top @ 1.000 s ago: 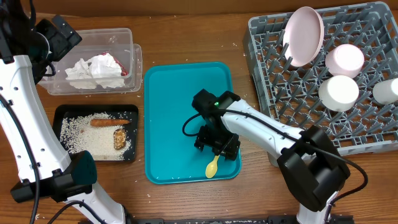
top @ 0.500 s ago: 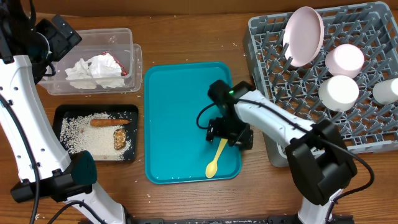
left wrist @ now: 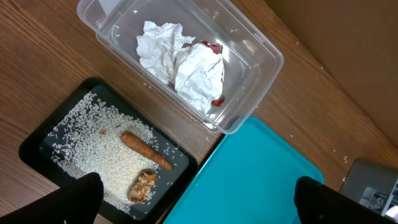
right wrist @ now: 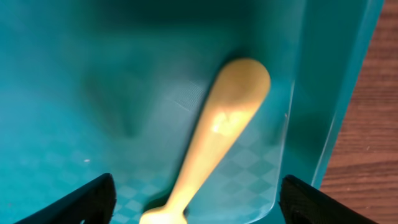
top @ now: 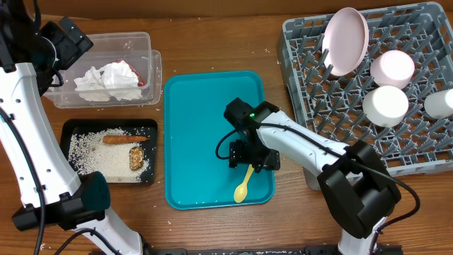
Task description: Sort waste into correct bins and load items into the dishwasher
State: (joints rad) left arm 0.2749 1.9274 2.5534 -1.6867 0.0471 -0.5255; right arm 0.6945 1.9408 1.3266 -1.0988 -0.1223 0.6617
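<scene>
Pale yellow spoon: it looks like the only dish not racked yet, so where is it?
Overhead, the pale yellow spoon lies in the teal tray's lower right corner, just beneath the open right gripper and left of the grey dish rack.

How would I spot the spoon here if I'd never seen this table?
Find the big teal tray in the middle of the table. In its lower right corner in the overhead view, by the right gripper, lies the spoon: pale yellow, and the only loose thing on that tray.
</scene>
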